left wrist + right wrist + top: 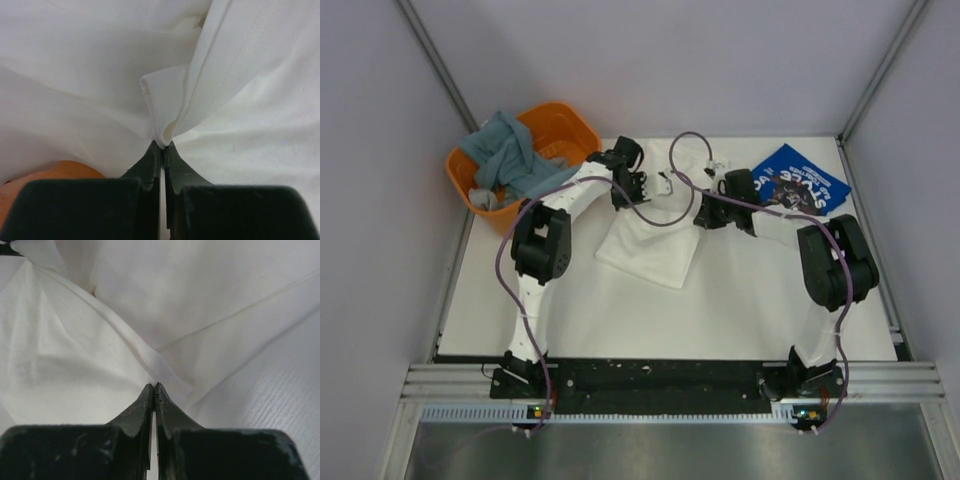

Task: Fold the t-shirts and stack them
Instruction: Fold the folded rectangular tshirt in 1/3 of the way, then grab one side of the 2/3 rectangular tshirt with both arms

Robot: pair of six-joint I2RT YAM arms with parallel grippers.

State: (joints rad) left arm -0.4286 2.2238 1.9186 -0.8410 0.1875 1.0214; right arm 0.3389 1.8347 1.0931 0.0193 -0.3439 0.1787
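White shirt [650, 248] is lying on the desk [740, 300] between my arms, running away from me; left fingers [163, 147] and right fingers [154, 387] are pinching it tight, one each side.

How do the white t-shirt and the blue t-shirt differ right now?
Colour: white t-shirt shows plain white cloth; blue t-shirt carries white lettering. Grip: white t-shirt is pinched by the left gripper and right gripper; blue t-shirt is untouched. Pose: white t-shirt is creased in the middle; blue t-shirt lies flat, folded, at the far right. Both lie on the table.
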